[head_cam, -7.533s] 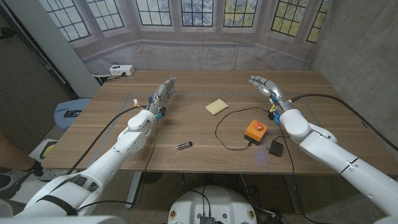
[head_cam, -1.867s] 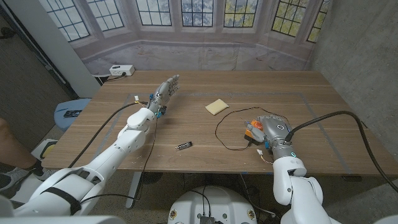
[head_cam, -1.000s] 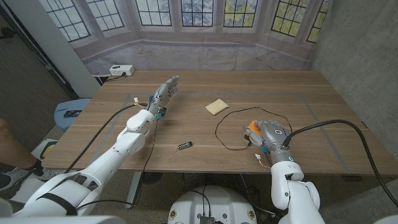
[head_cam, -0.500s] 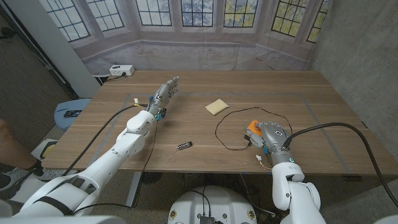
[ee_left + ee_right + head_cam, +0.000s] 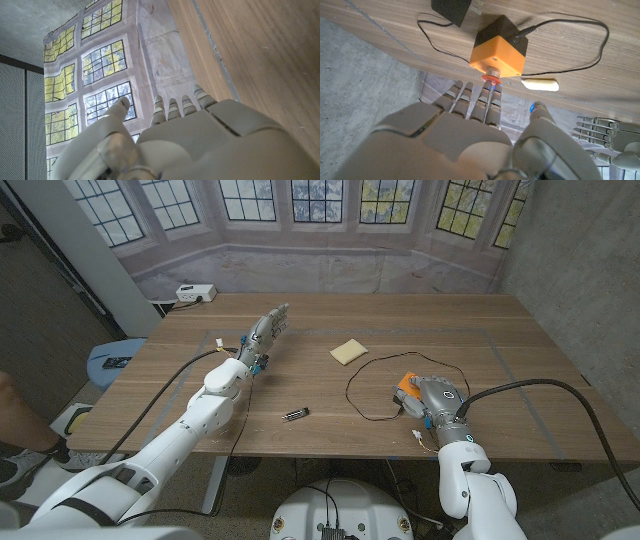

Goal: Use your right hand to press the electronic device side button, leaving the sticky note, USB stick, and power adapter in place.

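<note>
Head view: right hand [image 5: 436, 397] hides most of electronic device [image 5: 405, 383]; fingers [image 5: 489, 111] together.

Head camera looks down over the table [image 5: 320, 395]; both wrist cameras hover close above it.

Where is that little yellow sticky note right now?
In the head view, the sticky note lies flat near the table's middle, beyond the black cable loop and between the two hands.
</note>
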Controlling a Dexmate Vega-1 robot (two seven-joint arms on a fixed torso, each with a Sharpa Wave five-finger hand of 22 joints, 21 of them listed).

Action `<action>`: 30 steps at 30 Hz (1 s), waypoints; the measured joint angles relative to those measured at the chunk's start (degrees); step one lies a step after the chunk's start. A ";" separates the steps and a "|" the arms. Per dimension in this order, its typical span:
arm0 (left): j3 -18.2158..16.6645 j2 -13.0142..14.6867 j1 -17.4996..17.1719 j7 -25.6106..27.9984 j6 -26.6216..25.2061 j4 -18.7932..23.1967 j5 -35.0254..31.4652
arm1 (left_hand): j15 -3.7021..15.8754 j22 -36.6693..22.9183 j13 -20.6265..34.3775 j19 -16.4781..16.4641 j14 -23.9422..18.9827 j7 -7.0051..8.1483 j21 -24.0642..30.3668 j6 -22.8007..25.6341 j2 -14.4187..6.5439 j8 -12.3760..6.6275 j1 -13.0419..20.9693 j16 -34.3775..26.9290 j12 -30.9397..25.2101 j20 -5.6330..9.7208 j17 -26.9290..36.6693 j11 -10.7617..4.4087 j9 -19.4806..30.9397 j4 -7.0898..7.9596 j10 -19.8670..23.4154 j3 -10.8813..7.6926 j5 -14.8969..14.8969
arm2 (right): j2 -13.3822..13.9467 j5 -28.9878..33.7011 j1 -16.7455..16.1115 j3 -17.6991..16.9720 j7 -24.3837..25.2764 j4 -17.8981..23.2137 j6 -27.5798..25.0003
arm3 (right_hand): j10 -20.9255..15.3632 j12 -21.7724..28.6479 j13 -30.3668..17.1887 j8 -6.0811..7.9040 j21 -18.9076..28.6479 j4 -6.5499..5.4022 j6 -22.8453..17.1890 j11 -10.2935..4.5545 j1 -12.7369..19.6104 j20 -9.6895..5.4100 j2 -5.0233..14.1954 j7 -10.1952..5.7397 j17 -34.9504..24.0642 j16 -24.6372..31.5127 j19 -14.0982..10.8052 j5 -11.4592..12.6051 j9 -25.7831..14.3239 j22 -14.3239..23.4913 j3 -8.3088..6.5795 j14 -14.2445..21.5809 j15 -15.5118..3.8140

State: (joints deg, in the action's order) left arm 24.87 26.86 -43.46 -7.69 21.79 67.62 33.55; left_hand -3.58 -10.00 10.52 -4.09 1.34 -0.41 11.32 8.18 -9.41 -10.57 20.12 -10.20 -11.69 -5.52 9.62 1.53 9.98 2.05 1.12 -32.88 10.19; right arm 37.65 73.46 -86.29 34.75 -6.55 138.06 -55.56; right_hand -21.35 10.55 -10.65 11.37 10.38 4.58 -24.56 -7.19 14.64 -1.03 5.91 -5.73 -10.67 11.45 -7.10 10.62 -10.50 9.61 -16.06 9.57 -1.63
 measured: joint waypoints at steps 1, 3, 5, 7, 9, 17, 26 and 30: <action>0.00 0.02 -0.03 0.03 -0.04 0.07 0.00 | 0.00 0.00 0.00 0.00 0.00 0.00 0.00 0.00 0.00 0.00 0.00 0.00 0.00 0.00 0.00 0.00 0.00 0.01 0.00 -0.01 0.00 | 0.00 -0.13 -0.03 -0.09 0.01 -0.01 0.14 | -0.12 0.00 0.00 0.00 0.00 0.00 0.00 0.12 0.00 0.00 0.00 0.00 0.00 0.00 0.00 0.00 0.00 0.00 0.00 0.00 0.00; 0.00 0.03 -0.06 0.05 -0.07 0.12 -0.01 | 0.00 0.00 0.00 0.00 0.00 0.00 0.00 0.00 0.00 0.00 0.00 0.00 0.00 0.00 0.00 0.00 0.00 0.24 0.00 -0.24 0.00 | 0.00 -0.31 -0.08 -0.21 0.02 -0.01 0.28 | -0.31 0.00 0.00 -0.01 0.00 0.00 0.00 0.31 0.00 0.00 0.00 0.00 0.00 0.03 0.00 0.00 -0.02 0.00 0.00 0.00 0.00; 0.02 0.05 -0.15 0.10 -0.14 0.17 -0.02 | 0.00 0.00 0.00 0.00 0.00 0.00 0.00 0.00 0.00 0.00 0.00 0.00 0.00 0.00 0.00 0.00 0.00 0.24 0.00 -0.24 0.00 | 0.01 -0.47 -0.10 -0.30 0.03 -0.02 0.41 | -0.30 0.00 0.00 -0.07 0.00 0.00 0.01 0.31 0.00 0.00 0.00 0.01 0.00 0.03 0.00 0.00 -0.03 0.00 0.00 0.00 0.00; 0.02 0.07 -0.16 0.14 -0.17 0.21 -0.02 | 0.00 0.00 0.00 0.00 0.00 0.00 0.00 0.00 0.00 0.00 0.00 0.00 0.00 0.00 0.00 0.00 0.00 0.15 0.00 -0.33 0.00 | 0.05 -0.56 -0.12 -0.39 0.03 -0.03 0.49 | -0.30 0.00 0.01 -0.11 0.00 0.00 0.01 0.31 0.00 0.00 0.00 0.01 0.00 0.03 0.00 0.00 -0.05 0.00 0.00 0.00 0.00; 0.02 0.07 -0.18 0.15 -0.20 0.25 -0.03 | 0.00 0.00 0.00 0.00 0.00 0.00 0.00 0.00 0.00 0.00 0.00 0.00 0.00 0.00 0.00 0.00 0.00 0.00 0.00 -0.48 0.00 | 0.09 -0.67 -0.13 -0.44 0.04 -0.03 0.58 | -0.30 0.00 0.01 -0.11 0.00 0.00 0.01 0.31 0.00 0.00 0.00 0.01 0.00 0.03 0.00 0.00 -0.05 0.00 0.00 0.00 0.00; 0.07 0.09 -0.22 0.16 -0.30 0.27 -0.03 | 0.00 0.00 0.00 0.00 0.00 0.00 0.00 0.00 0.00 0.00 0.00 0.00 0.00 0.00 0.00 0.00 0.00 0.00 0.00 -0.47 0.00 | 0.36 -1.27 -0.12 -0.60 -0.15 -0.03 0.88 | -0.28 -0.03 0.05 -0.22 0.00 0.00 0.12 0.32 0.00 0.00 0.00 0.11 0.00 0.04 0.00 0.00 -0.02 0.00 0.00 0.00 0.00; 0.15 -0.11 0.06 -0.18 -0.30 -0.44 0.00 | 0.00 0.00 0.00 0.00 0.00 0.00 0.00 0.00 0.00 0.00 0.00 0.00 0.00 0.00 0.00 0.00 0.00 0.00 0.00 -0.47 0.00 | 0.76 -2.01 0.09 -0.60 -0.63 0.11 1.15 | -0.27 0.06 0.15 -0.38 0.00 0.24 0.14 0.32 0.00 0.00 0.00 0.13 0.00 0.04 0.00 0.00 -0.01 0.00 -0.24 0.00 0.00; 0.15 -0.14 0.15 -0.33 -0.30 -0.64 0.06 | 0.00 0.00 0.00 0.00 0.00 0.00 0.00 0.00 0.00 0.00 0.00 0.00 0.00 0.00 0.00 0.00 0.00 0.00 0.00 -0.47 0.00 | 0.91 -2.17 0.22 -0.47 -0.87 0.21 1.18 | -0.24 0.05 0.12 -0.40 0.00 0.24 0.07 0.17 0.00 0.00 0.00 0.05 0.00 0.04 0.00 0.00 -0.02 0.00 -0.24 0.00 0.00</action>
State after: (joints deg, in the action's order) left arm 25.02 26.71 -43.30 -8.02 21.48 66.97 33.61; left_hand -3.58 -10.00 10.51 -4.09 1.33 -0.41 11.32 8.18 -9.42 -10.58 20.13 -10.20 -11.69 -5.52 9.62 1.53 9.98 2.05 1.12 -33.35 10.19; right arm 38.57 71.30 -86.07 34.28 -7.42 138.27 -54.38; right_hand -21.59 10.60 -10.53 10.97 10.37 4.82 -24.49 -7.02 14.64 -1.03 5.91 -5.68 -10.67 11.49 -7.11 10.62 -10.52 9.61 -16.30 9.57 -1.63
